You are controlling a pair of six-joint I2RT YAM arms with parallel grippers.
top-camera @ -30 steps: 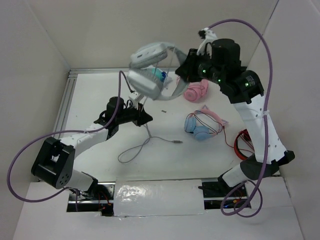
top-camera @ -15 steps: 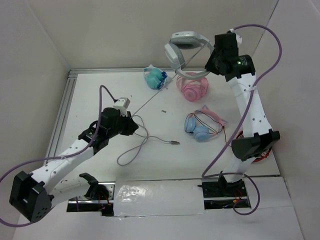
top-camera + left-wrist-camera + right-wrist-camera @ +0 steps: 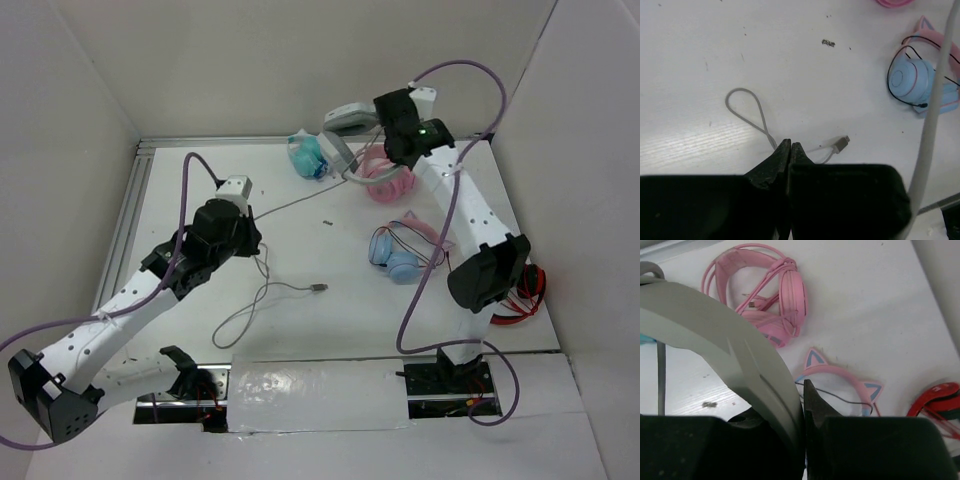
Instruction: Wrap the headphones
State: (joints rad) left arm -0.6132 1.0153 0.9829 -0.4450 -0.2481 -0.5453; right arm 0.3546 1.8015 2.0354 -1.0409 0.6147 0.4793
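Observation:
The headphones [image 3: 345,118], large and light grey, hang above the table's back edge. Their wide headband [image 3: 715,325] is clamped in my right gripper [image 3: 388,135], whose jaws [image 3: 801,390] are shut on the band. Only one fingertip shows; the band hides the other. The thin grey cable [image 3: 295,203] runs from the headphones to my left gripper [image 3: 255,238]. That gripper [image 3: 790,145] is shut on the cable, which forms a loop [image 3: 742,107] on the table. Its plug [image 3: 842,144] lies just right of the jaws.
All-pink headphones [image 3: 388,180] lie at the back. A blue-cupped pair with a pink eared band [image 3: 398,255] sits at right centre. A teal object [image 3: 310,155] lies back centre, a red wired item [image 3: 520,295] by the right wall, and a small dark speck [image 3: 327,222] mid-table.
My right arm has swung the headphones right, then down and back left to the rear of the table. The left gripper drew back left, dragging the cable's loop and plug leftward.

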